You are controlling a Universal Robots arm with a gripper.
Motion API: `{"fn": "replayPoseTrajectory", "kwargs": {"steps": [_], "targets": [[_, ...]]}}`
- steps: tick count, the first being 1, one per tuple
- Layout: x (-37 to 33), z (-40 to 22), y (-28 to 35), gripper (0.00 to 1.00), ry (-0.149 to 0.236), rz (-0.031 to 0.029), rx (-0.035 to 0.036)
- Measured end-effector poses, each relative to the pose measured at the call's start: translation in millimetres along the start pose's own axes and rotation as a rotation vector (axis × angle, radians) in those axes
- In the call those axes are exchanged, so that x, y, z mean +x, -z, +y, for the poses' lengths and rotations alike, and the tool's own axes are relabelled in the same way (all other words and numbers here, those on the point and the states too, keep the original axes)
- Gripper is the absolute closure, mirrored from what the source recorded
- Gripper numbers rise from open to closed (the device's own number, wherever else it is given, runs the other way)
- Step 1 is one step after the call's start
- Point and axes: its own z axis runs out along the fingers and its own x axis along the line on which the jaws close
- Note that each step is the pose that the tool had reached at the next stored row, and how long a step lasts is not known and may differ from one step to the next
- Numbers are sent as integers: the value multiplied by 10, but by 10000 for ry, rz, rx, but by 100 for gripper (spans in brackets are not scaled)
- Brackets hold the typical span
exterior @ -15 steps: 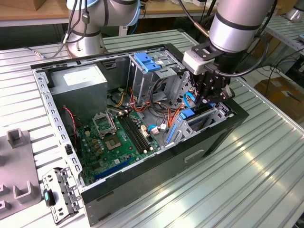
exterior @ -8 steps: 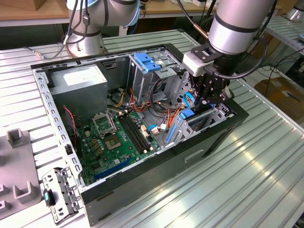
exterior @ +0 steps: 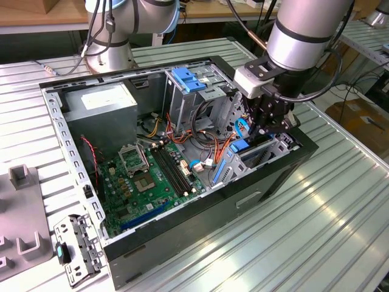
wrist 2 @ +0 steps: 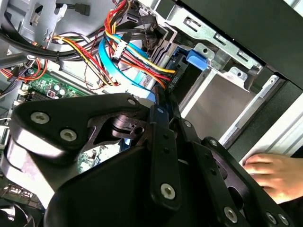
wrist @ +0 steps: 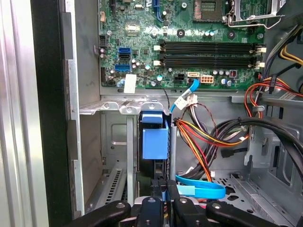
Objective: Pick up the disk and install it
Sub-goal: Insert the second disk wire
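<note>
**Disk on edge in the drive bay, tool clamped on its end**

We have our tool [exterior: 271,125] down inside the open computer case [exterior: 267,182], at the drive bay [wrist: 120,109] in the corner towards the exterior view's right. Its fingers [wrist: 163,187] are pinched close together on the thin edge of the disk [wrist: 155,142], so we judge it to be grasping the disk. The disk stands on edge in the bay's slot, blue rail showing, between two metal bay walls.

Its long axis, as far as we can judge, runs from the tool down into the slot, towards the motherboard [wrist: 189,42] side in the first wrist view. The broad faces point sideways at the bay walls; we cannot see the label.

Risks we see from here:
- The power cables [wrist: 208,137] and a blue data cable [wrist: 201,189] lie just beside the slot. Any sideways drift could snag them or trap them against the disk.
- If the disk tilts in our grip, its rail could bind on the bay wall and jam.
- A person's hand [wrist 2: 274,172] rests near the case's edge in the second wrist view, close to our arm's working space.
</note>
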Motion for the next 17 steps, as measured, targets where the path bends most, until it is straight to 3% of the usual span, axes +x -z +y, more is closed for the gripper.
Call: {"fn": "replayPoseTrajectory", "kwargs": {"steps": [1,3,8,12,14,17], "targets": [[1,-1,4,76,0,-1,0],[0,-6,34,76,0,-3,1],[1,-30,191,76,0,3,0],[1,-31,196,78,0,1,0],[1,-32,199,89,0,2,-1],[1,-32,201,89,0,2,0]]}}
